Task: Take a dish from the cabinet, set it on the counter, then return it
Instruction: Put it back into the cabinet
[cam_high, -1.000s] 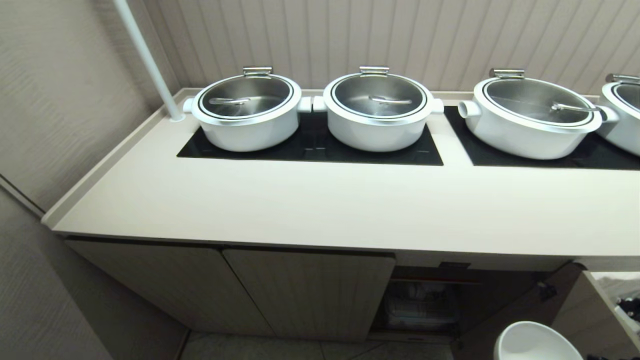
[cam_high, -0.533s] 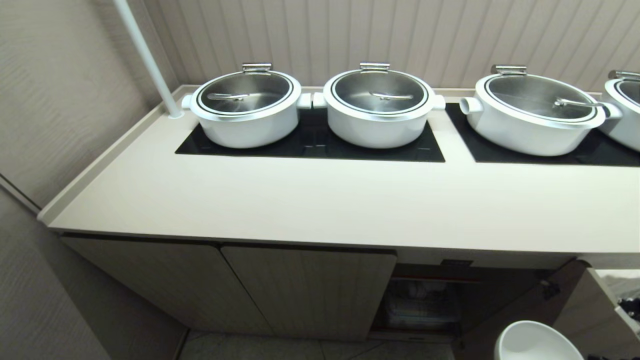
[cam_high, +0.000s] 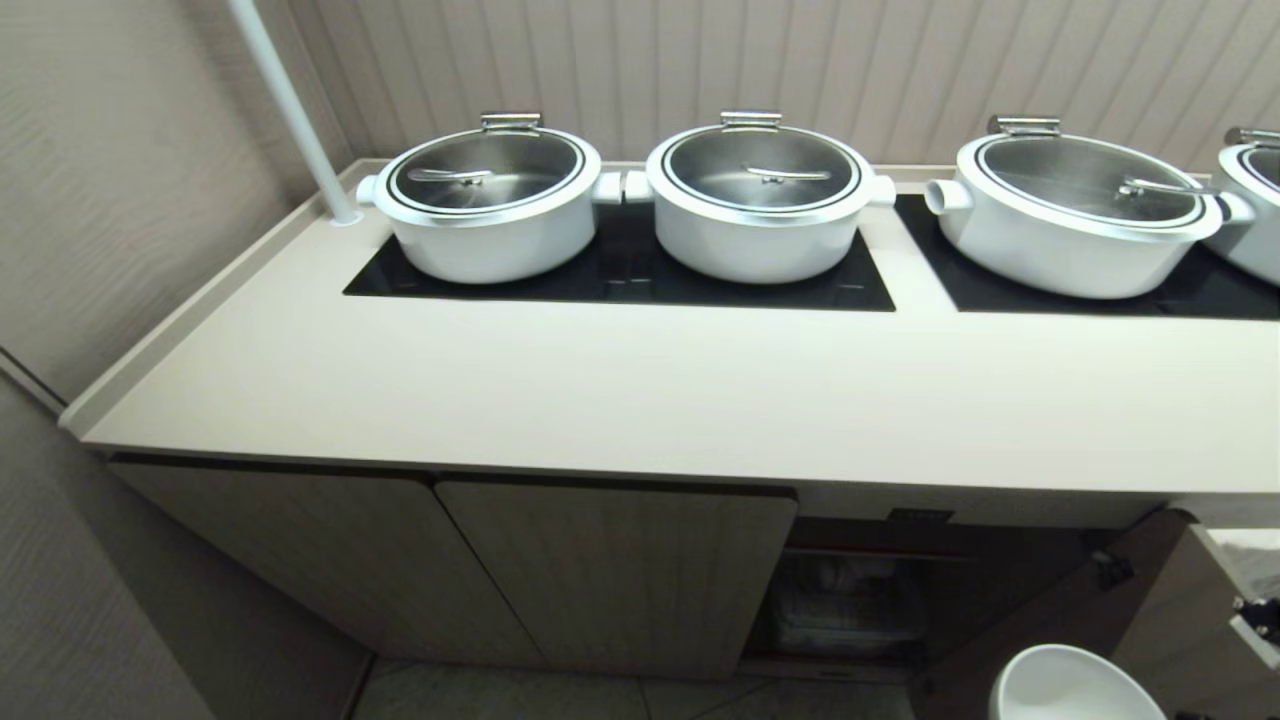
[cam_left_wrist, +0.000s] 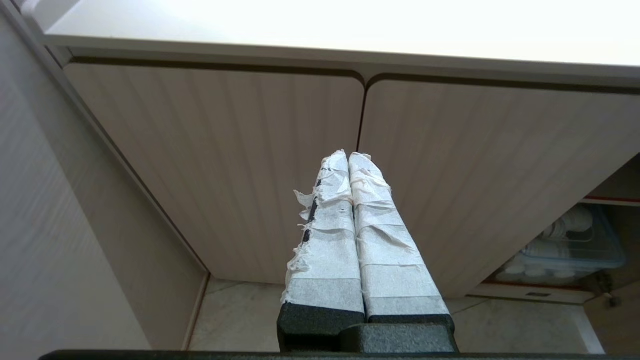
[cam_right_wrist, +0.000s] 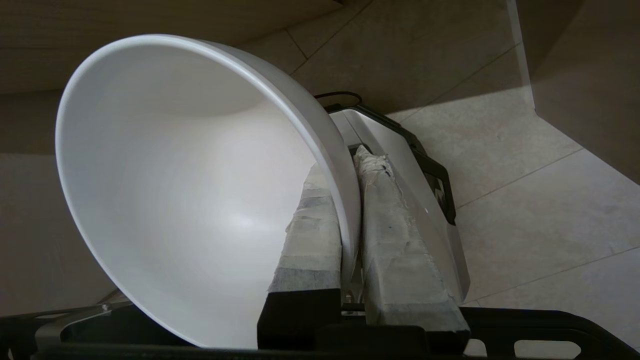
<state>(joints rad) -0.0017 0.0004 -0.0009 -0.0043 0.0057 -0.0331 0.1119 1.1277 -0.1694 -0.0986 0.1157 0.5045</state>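
Right gripper (cam_right_wrist: 345, 200): you have it clamped on the dish (cam_right_wrist: 190, 190). One taped finger lies inside the bowl, the other outside, and the rim is pinched between them with barely any gap.
Dish: in the head view you see only part of its white rim (cam_high: 1070, 685), at the bottom right corner, low in front of the open cabinet bay and below the level of the counter. In the right wrist view it hangs over tiled floor (cam_right_wrist: 525, 200), tilted on its side with its hollow turned to the camera.
Left gripper (cam_left_wrist: 350, 165): its two taped fingers are pressed flat together and hold nothing. It points at the seam between the two closed ribbed doors and is well apart from them.
Cabinet (cam_high: 610, 570): you face two closed doors on the left. To their right, one bay stands open, with a red-edged shelf (cam_high: 880, 552) and a clear bin of white crockery (cam_left_wrist: 565, 245) inside. A door (cam_high: 1060, 610) is swung out beside the dish.
Counter (cam_high: 640, 400): its front strip is bare beige above the doors, with black glass panels (cam_high: 620, 275) farther back.
Pots (cam_high: 490, 200): four white glass-lidded pots sit on the panels, with a white pole (cam_high: 290, 110) at the far left corner.
Change from a second ago: your whole head view has shifted. The counter's front edge and the pots sit higher in the picture and more of the cabinet front shows. The dish keeps its place in the corner.
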